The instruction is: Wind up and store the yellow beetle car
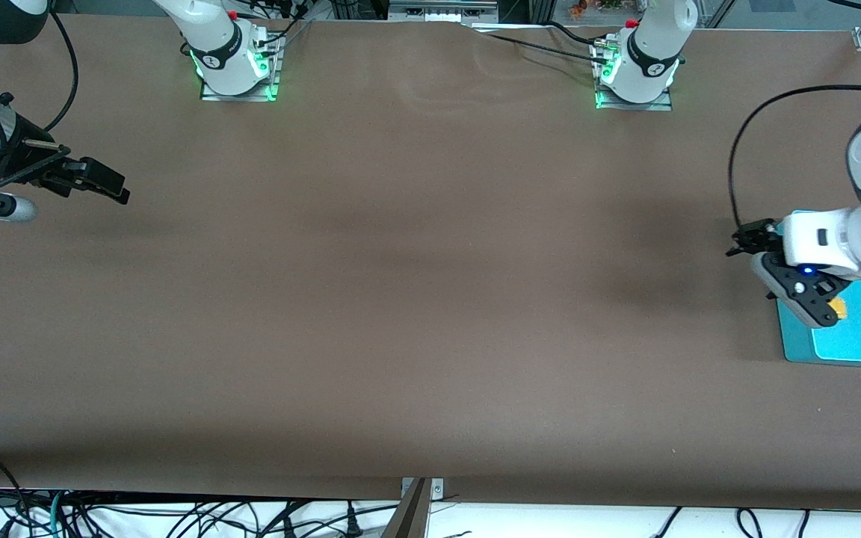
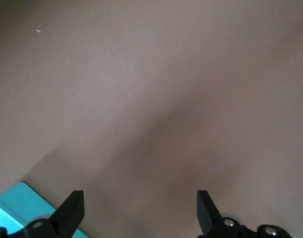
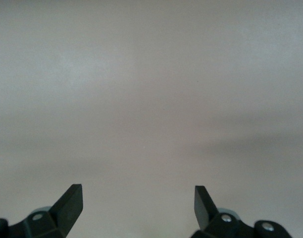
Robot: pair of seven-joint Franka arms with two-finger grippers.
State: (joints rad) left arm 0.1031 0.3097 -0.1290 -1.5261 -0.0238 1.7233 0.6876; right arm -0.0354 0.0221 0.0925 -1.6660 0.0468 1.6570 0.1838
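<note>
A small patch of the yellow beetle car [image 1: 838,308] shows on the teal tray [image 1: 793,340] at the left arm's end of the table; the left hand hides the rest of it. My left gripper [image 1: 797,291] hovers over the tray's edge beside the car, open and empty. In the left wrist view the left gripper [image 2: 140,208] has its fingers wide apart over bare table, with a corner of the tray [image 2: 18,198] showing and no car. My right gripper [image 1: 113,187] is open and empty over the table at the right arm's end; the right wrist view [image 3: 138,203] shows only bare table.
The brown table [image 1: 430,299] spreads between the arms. The arm bases [image 1: 236,67] [image 1: 636,71] stand along the edge farthest from the front camera. Cables hang below the table edge nearest the front camera [image 1: 176,515].
</note>
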